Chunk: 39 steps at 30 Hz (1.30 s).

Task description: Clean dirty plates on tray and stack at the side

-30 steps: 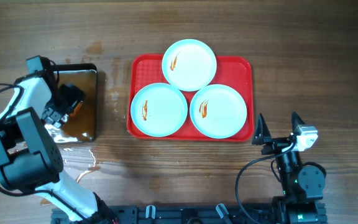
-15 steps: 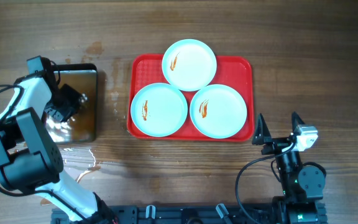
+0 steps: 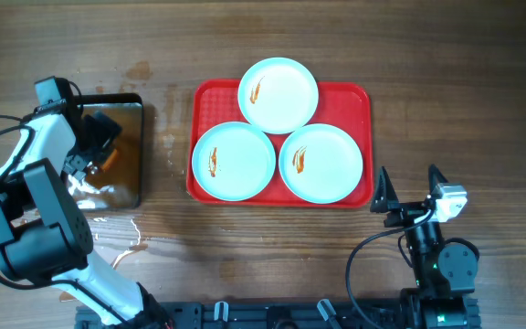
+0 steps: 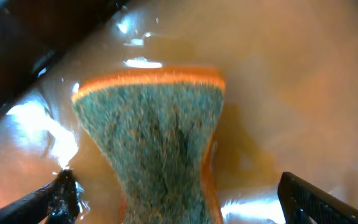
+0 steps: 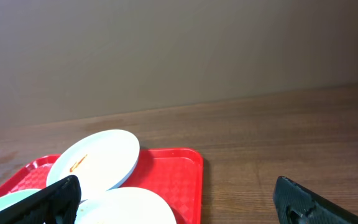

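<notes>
Three white plates, each with an orange-red smear, sit on the red tray (image 3: 359,96): one at the back (image 3: 278,95), one front left (image 3: 234,161), one front right (image 3: 321,163). My left gripper (image 3: 97,144) is over the metal pan (image 3: 128,183) of brown liquid. In the left wrist view its fingers (image 4: 173,190) are spread either side of a green-and-orange sponge (image 4: 151,118), which lies in the liquid and touches neither finger. My right gripper (image 3: 411,187) is open and empty, just off the tray's front right corner. The right wrist view (image 5: 179,199) shows the back plate (image 5: 95,158) and the tray (image 5: 176,171).
The pan stands at the far left of the wooden table. Spilled liquid (image 3: 121,239) lies on the wood in front of the pan. A faint stain (image 3: 140,70) marks the wood behind it. Bare wood lies right of the tray.
My left gripper has shifted slightly toward the far end of the pan, and the sponge's orange edge shows beside it again. The right arm and the plates have not moved.
</notes>
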Available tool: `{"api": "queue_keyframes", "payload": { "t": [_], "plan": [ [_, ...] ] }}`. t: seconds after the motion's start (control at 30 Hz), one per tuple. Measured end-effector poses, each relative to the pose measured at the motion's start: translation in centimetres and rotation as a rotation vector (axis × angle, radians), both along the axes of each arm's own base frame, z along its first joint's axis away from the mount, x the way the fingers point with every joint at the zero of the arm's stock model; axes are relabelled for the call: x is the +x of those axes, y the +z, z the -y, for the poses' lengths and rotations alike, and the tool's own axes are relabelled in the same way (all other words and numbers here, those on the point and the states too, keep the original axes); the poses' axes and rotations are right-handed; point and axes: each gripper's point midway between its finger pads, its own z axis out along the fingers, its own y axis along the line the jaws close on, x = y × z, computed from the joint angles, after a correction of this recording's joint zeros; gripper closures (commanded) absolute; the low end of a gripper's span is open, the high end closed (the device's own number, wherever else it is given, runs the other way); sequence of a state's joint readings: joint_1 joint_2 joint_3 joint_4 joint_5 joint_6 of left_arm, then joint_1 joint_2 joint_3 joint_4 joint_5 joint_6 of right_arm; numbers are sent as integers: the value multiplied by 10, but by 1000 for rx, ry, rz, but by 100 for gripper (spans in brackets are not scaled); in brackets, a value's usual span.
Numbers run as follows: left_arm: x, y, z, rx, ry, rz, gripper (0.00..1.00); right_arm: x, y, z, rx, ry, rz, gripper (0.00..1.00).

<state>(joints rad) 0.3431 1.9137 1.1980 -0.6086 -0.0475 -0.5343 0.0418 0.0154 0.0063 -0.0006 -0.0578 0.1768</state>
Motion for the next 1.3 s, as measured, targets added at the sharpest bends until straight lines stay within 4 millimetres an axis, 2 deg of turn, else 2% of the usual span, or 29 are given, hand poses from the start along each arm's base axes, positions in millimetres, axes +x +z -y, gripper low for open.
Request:
{"api": "queue_keyframes", "payload": {
  "t": [0.03, 0.1, 0.13, 0.23, 0.27, 0.57, 0.63, 0.7, 0.87, 0.97, 1.07, 1.23, 1.3],
  "plan": [
    [2, 1, -2, 10, -3, 6, 41, 0, 0, 0, 0, 0, 0, 0],
    [2, 1, -2, 11, 7, 8, 46, 0, 0, 0, 0, 0, 0, 0],
    [2, 1, -2, 13, 1, 7, 62, 0, 0, 0, 0, 0, 0, 0],
    [2, 1, -2, 12, -2, 6, 91, 0, 0, 0, 0, 0, 0, 0],
    [2, 1, -2, 12, -2, 7, 96, 0, 0, 0, 0, 0, 0, 0],
    [-1, 0, -1, 6, 0, -5, 96, 0, 0, 0, 0, 0, 0, 0],
    [-4, 6, 0, 6, 0, -8, 96, 0, 0, 0, 0, 0, 0, 0],
    [-6, 16, 1, 8, -1, 9, 96, 0, 0, 0, 0, 0, 0, 0],
    [6, 82, 5, 30, -15, 190, 96, 0, 0, 0, 0, 0, 0, 0],
    [12, 100, 5, 43, -19, 254, 96, 0, 0, 0, 0, 0, 0, 0],
    [18, 94, 5, 35, -24, 265, 96, 0, 0, 0, 0, 0, 0, 0],
    [19, 58, 18, -59, -47, 218, 96, 0, 0, 0, 0, 0, 0, 0],
    [19, 58, 24, -101, -55, 227, 96, 0, 0, 0, 0, 0, 0, 0]
  ]
}}
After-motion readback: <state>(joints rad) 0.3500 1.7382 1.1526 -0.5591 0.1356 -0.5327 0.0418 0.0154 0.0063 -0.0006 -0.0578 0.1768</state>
